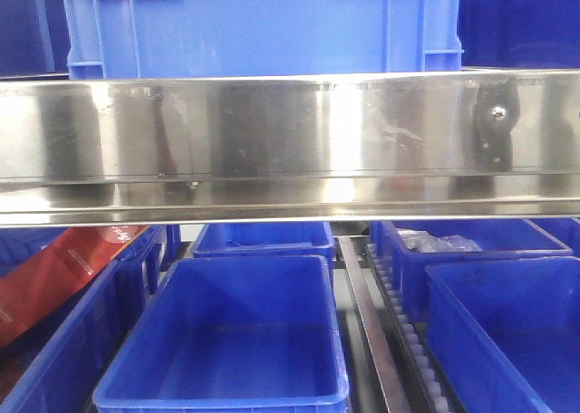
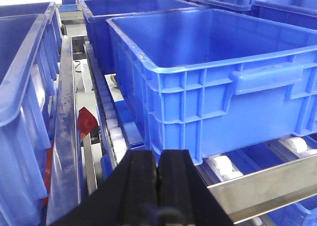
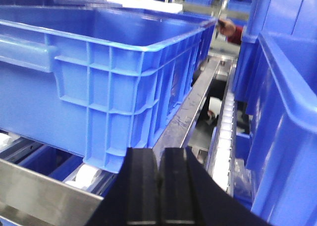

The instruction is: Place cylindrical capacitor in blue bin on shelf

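On steel shelf (image 1: 272,141): blue bins (image 1: 227,340), roller tracks (image 1: 408,331); background blurry.

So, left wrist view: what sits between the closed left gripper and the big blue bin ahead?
A steel shelf rail and white rollers lie between the left gripper and the blue bin.

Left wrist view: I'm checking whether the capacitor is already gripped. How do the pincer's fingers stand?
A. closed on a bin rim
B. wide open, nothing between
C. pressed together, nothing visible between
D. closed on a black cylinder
C: the left pincer shows its two black fingers meeting at a thin seam in front of the blue bin, with no capacitor visible between them.
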### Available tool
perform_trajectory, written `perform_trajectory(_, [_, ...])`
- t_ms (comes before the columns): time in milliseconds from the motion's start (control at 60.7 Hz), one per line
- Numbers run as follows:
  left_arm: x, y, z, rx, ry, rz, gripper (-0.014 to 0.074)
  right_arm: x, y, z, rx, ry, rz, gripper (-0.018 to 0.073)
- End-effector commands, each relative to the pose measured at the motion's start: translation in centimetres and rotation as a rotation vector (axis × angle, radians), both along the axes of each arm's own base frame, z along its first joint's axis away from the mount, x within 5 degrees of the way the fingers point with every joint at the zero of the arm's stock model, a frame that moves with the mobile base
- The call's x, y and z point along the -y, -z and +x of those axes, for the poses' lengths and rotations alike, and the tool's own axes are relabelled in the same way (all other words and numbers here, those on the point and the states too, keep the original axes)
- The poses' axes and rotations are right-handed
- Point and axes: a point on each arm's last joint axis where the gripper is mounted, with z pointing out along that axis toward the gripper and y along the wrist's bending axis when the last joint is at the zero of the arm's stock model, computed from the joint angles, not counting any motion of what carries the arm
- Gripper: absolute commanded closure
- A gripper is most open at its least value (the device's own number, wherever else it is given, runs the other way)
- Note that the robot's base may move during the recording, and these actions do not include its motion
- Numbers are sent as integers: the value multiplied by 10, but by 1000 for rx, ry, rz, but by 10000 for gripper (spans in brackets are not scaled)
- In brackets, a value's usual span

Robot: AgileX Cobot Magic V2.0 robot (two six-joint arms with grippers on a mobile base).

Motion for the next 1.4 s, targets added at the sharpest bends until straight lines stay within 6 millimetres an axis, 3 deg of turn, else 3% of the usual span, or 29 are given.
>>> perform_trajectory(0, [0, -1, 0, 16, -4, -4, 707, 2, -1, -2, 55, 7, 6, 722])
perform_trajectory(840, [-2, 6, -3, 1, -15, -38, 707, 2, -1, -2, 55, 7, 6, 722])
perform_trajectory(1070, [-16, 52, -16, 99, -131, -29, 707, 2, -1, -2, 57, 7, 7, 722])
perform_trajectory(1383, [-27, 135, -30, 205, -283, -43, 707, 2, -1, -2, 57, 7, 7, 722])
